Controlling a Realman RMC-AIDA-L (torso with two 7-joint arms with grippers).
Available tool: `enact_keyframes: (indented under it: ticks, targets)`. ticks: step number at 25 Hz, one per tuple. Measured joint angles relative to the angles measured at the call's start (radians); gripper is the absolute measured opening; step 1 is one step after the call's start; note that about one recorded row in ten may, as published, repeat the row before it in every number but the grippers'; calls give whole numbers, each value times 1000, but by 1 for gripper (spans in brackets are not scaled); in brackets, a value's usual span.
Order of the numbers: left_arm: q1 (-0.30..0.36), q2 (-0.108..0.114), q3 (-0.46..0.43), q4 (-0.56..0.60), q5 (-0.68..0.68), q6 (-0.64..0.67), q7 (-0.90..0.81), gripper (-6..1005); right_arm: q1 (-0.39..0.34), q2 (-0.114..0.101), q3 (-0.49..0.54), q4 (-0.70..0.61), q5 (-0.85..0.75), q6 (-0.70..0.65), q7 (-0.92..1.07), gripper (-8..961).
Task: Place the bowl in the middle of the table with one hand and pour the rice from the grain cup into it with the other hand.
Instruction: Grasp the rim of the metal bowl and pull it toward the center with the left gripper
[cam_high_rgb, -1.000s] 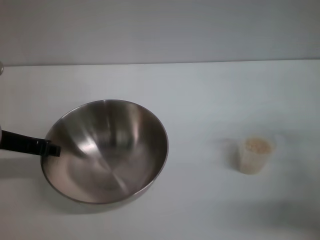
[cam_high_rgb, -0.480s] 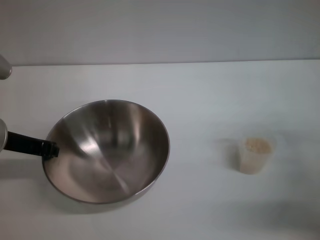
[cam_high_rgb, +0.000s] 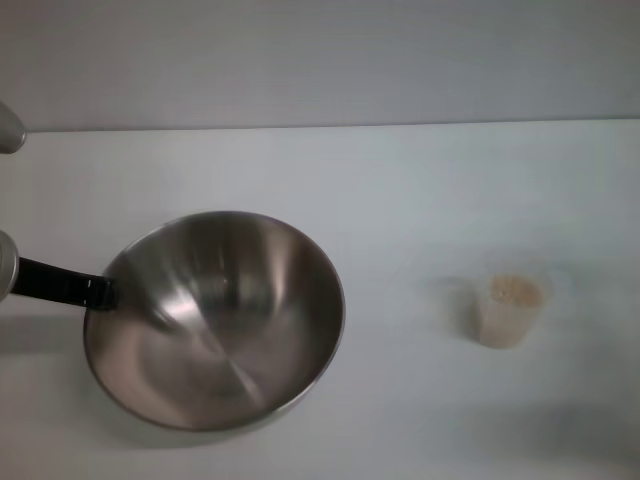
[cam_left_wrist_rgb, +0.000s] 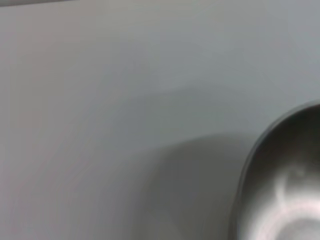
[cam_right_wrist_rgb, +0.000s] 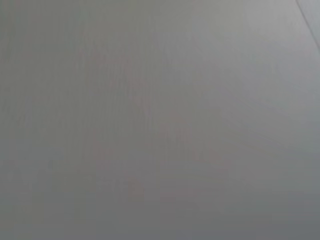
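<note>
One gripper, your left gripper (cam_high_rgb: 100, 291), closing on the bowl (cam_high_rgb: 215, 320) rim, has nudged it slightly toward centre; the grain cup (cam_high_rgb: 508, 309) waits untouched.

The bowl (cam_high_rgb: 215, 320) is sitting on the left half of the table (cam_high_rgb: 420, 180), with the left gripper (cam_high_rgb: 100, 292) reaching in at its left rim and blocking that side. The cup (cam_high_rgb: 510, 310) of rice (cam_high_rgb: 514, 291) is standing well apart on the right. Bare tabletop is lying between them and behind both.
</note>
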Motion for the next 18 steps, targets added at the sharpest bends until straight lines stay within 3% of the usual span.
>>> enact_keyframes:
  ticks: [12,18]
  targets:
    - [-30,3,-6,13,-5,-15,0,52,-1,0,0,0,0,4,0,530]
    - [-73,4,-61,42,-26,-36,18,45,-1,0,2,0,0,6,0,530]
